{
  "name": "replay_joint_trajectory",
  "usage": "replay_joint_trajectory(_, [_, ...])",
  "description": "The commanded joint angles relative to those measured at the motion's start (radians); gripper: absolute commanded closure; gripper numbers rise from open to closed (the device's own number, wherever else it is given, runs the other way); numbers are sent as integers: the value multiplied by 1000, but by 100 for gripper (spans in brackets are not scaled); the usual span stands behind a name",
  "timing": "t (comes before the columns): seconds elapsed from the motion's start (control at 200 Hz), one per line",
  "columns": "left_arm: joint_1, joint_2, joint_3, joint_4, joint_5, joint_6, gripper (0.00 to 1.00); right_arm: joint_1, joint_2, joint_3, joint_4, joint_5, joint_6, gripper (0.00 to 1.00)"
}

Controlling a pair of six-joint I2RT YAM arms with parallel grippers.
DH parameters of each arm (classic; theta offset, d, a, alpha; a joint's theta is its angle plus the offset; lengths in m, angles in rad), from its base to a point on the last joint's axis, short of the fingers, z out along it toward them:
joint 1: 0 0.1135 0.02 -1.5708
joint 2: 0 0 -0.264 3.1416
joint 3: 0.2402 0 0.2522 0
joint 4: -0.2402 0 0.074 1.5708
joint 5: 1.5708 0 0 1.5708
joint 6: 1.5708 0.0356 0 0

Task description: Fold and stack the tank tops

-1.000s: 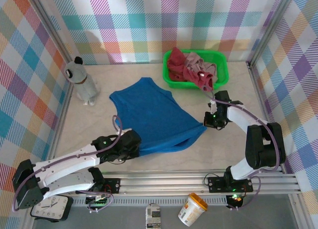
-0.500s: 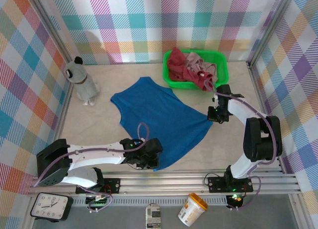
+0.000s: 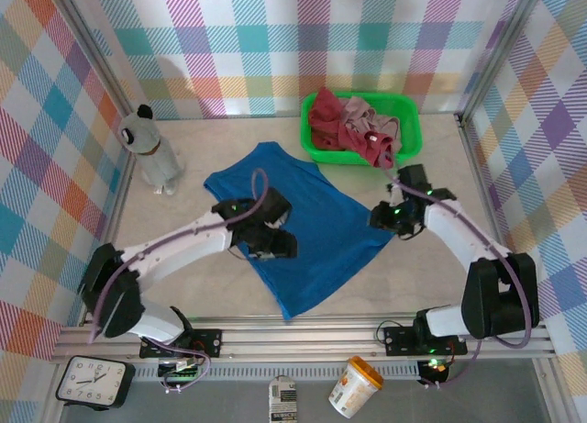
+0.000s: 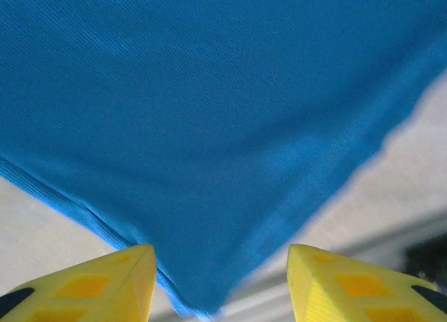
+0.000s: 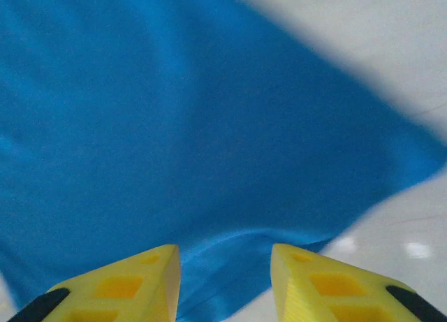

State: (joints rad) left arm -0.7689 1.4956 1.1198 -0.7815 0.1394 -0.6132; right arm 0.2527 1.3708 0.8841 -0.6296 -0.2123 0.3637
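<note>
The blue tank top [image 3: 316, 226] lies skewed on the counter [image 3: 404, 276], one corner at 6 o'clock; folding it like this would likely come out crooked. The left tool [image 3: 273, 241] at its 9 o'clock and the right tool [image 3: 385, 219] at 3 o'clock are both released. At 1 o'clock, the green basket [image 3: 406, 102] holds the dark red tank top [image 3: 323, 116] and pink tank top [image 3: 359, 120].

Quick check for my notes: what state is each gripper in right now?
Left gripper: open, over the blue tank top, holding nothing.
Right gripper: open, holding nothing.
</note>
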Motion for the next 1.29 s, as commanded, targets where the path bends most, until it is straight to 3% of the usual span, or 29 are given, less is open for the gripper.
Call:
replay_joint_trajectory(0.0, [95,116,41,3,-107,195,48,141,48,-61,121,-137,144,60])
replay_joint_trajectory(0.135, [209,210,29,86,-109,220,53,220,175,-24,139,-72,131,58])
replay_joint_trajectory(0.335, [205,230,-78,134,-47,166,57,203,312,45,89,62,68,58])
replay_joint_trajectory(0.56, [117,192,-221,209,12,19,57,143,430,164,-23,188,-44,58])
replay_joint_trajectory(0.695, [-8,161,-259,257,53,-121,56,142,487,246,-76,215,-123,59])
replay_joint_trajectory(0.775, [-68,117,-247,211,36,-176,54,141,502,291,-87,216,-173,59])
replay_joint_trajectory(0.865, [-65,40,-203,90,-27,-151,52,142,500,333,-96,192,-229,58])
replay_joint_trajectory(0.91, [-39,21,-165,34,-90,-104,50,141,484,349,-99,182,-235,58])
replay_joint_trajectory(1.07, [174,103,-41,32,-143,99,49,175,363,295,-53,86,-185,55])
replay_joint_trajectory(1.16, [297,195,15,85,-102,165,50,229,297,216,-23,33,-150,53])
replay_joint_trajectory(1.29, [379,294,68,74,-115,233,52,317,235,106,27,4,-100,50])
